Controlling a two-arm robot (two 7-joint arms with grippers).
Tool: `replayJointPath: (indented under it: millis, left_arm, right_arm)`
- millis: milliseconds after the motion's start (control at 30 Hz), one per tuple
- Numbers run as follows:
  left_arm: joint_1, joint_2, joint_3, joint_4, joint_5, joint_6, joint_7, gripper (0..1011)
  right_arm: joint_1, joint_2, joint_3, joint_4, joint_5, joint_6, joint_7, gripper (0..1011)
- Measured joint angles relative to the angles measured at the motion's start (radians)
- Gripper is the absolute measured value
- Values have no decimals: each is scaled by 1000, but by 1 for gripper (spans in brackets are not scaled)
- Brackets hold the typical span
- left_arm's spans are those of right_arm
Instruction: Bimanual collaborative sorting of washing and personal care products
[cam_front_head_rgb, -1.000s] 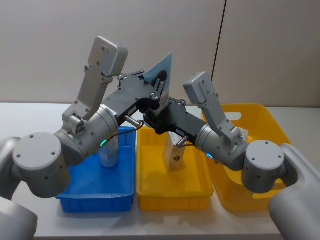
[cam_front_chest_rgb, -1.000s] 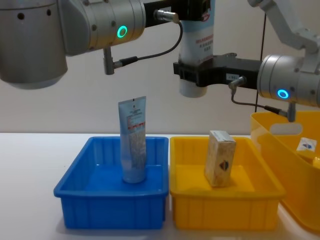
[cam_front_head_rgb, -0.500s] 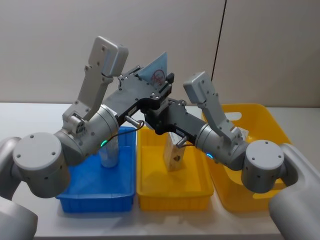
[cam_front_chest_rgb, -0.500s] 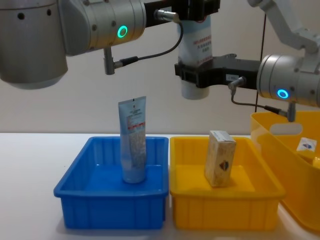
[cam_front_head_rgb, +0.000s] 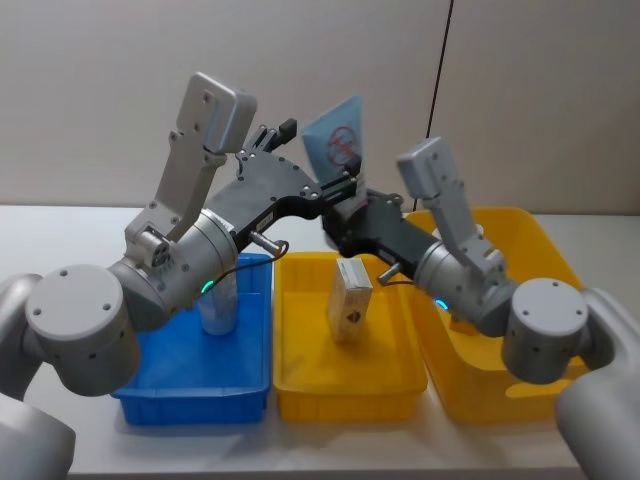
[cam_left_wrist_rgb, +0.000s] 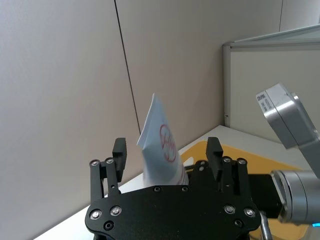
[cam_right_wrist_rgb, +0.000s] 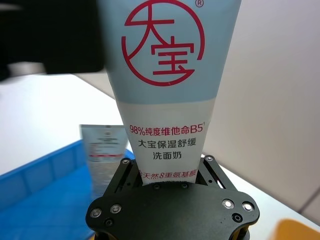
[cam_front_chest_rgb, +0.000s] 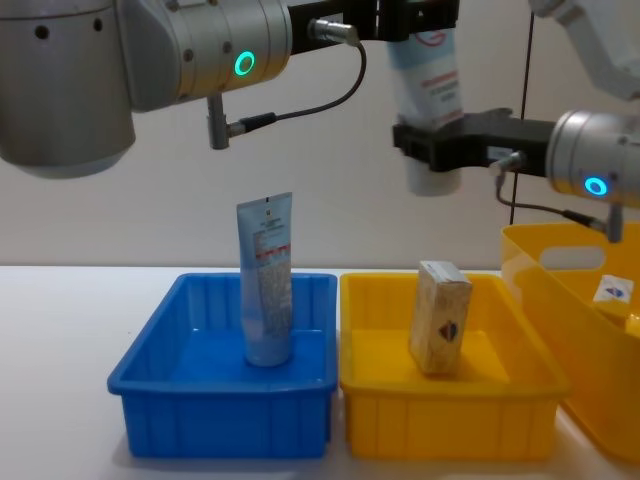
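Observation:
A pale blue-and-white tube with red print (cam_front_head_rgb: 334, 150) is held upright in mid-air above the bins, crimped end up. My right gripper (cam_front_chest_rgb: 432, 146) is shut on its lower part, seen close in the right wrist view (cam_right_wrist_rgb: 169, 170). My left gripper (cam_left_wrist_rgb: 166, 145) is open; its fingers (cam_left_wrist_rgb: 119, 149) flank the tube's crimped end without touching, and it hangs just left of the tube (cam_front_chest_rgb: 412, 15). A light-blue tube (cam_front_chest_rgb: 266, 280) stands upright in the blue bin (cam_front_chest_rgb: 150, 385). A beige box (cam_front_chest_rgb: 440, 315) leans in the middle yellow bin (cam_front_chest_rgb: 520, 400).
A large yellow basket (cam_front_chest_rgb: 585, 262) stands at the right, holding a small white packet (cam_front_chest_rgb: 612, 290). The three containers sit side by side on a white table (cam_front_head_rgb: 60, 225) with a wall behind. Both arms cross above the blue and middle bins.
The left gripper has opened and let go of the tube's top. The right gripper has carried the tube to the right, away from the left fingers, slightly tilted.

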Motion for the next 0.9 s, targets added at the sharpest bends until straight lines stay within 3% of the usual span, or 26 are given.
replayJointPath:
  millis: [100,533,700,900]
  left_arm:
    - [0,0,0,0,0,0,0,1001]
    - [0,0,0,0,0,0,0,1001]
    - [0,0,0,0,0,0,0,1001]
    - [0,0,0,0,0,0,0,1001]
  right_arm:
    - [0,5,15,7,0,-1,-18,295]
    - [0,30,94,32,-1,9,-105,295]
    - [15,44,127,46,-2,59,-140,280]
    - [43,61,142,57,-5,141,-148,278]
